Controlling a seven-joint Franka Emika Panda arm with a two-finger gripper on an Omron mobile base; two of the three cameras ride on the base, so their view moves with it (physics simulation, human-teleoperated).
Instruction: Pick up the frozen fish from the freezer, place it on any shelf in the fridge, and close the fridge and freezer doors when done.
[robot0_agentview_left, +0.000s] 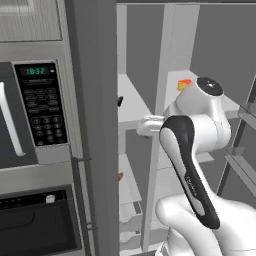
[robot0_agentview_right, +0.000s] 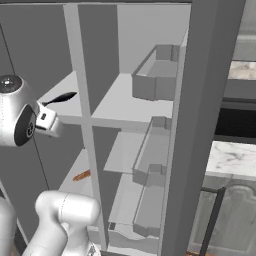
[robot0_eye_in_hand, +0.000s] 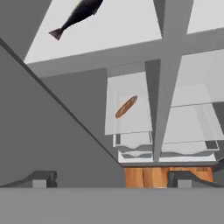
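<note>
One thing decides your next move: the small slim black frozen fish with the forked tail (robot0_eye_in_hand: 78, 16) lies above and ahead of the jaws, not between them. In the hand view it sits at the top left on a flat white shelf of the freezer (robot0_eye_in_hand: 109, 33), the narrower column of the tall grey side-by-side unit, while the two-finger gripper (robot0_eye_in_hand: 111, 179) waits at the bottom with its dark fingertips (robot0_eye_in_hand: 41, 179) spread wide and nothing between them.

Your fish's long axis runs on a slant in that view, tail down-left, head up-right, so it lies askew to the line joining the fingertips. By my reading you will need to lift the hand toward that shelf, carry it leftward, and roll the wrist until the jaws straddle the slim body across its width.

From the right base view the fish (robot0_agentview_right: 61, 98) rests just beyond the gripper (robot0_agentview_right: 47, 120), a little higher and deeper in the column. Mind the orange-brown baguette-like stick (robot0_eye_in_hand: 126, 106) on the lower white shelf: it lies more directly along your present line than the fish does
</note>
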